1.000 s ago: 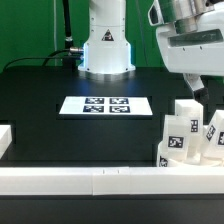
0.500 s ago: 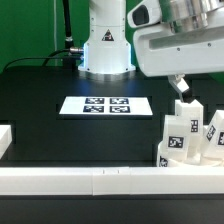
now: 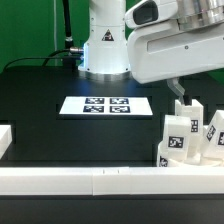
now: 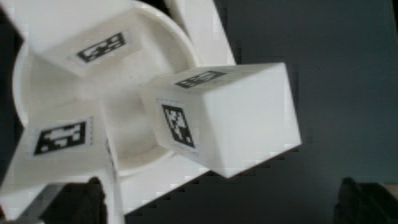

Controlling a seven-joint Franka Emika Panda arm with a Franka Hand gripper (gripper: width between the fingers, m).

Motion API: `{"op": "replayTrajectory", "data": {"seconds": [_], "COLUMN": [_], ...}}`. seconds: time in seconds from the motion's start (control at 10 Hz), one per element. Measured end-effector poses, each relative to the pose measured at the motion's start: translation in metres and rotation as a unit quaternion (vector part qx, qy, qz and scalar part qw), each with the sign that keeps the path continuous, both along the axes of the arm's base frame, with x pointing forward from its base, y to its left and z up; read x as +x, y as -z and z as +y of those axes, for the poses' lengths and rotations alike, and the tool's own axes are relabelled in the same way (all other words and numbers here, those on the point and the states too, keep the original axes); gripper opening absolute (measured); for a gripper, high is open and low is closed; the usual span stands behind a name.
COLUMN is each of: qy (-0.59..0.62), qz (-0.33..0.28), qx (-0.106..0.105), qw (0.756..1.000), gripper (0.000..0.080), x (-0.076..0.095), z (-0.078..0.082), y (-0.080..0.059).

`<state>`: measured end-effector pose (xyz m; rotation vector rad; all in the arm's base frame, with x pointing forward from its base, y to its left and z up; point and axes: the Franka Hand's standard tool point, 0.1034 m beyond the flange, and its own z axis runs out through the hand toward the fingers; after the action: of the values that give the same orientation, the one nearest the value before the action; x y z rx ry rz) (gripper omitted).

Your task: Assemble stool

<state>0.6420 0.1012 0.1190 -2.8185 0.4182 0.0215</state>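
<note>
Pincer (image 3: 184, 95) still over legs (image 3: 180, 136)

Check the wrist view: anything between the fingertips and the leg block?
Another white leg, at the left fingertip. In the wrist view only dark open space separates the right fingertip from the leg block, which stands on the seat. The gripper is open and touches neither.

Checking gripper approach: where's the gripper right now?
In the exterior view the gripper hangs at the right, just above the white legs by the front rail, right of the marker board.
</note>
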Motion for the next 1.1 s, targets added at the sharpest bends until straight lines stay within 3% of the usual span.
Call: {"op": "replayTrajectory", "data": {"seconds": [0.1,0.4,0.8,1.1], "qy": [-0.116,-0.307,-0.419,-0.592], "qz": [-0.019,-0.052,-0.077,-0.105], "qx": [-0.041,-0.089,-0.087,-0.113], "qw": [0.992,0.946,0.901,0.791], "gripper": [0.0648,0.0648,0.0648,0.0648], "x": [-0.003,-0.003,-0.003,0.001], "z": [0.002,0.016,0.015,0.018], "y": [-0.002,-0.006,-0.005,0.001]}}
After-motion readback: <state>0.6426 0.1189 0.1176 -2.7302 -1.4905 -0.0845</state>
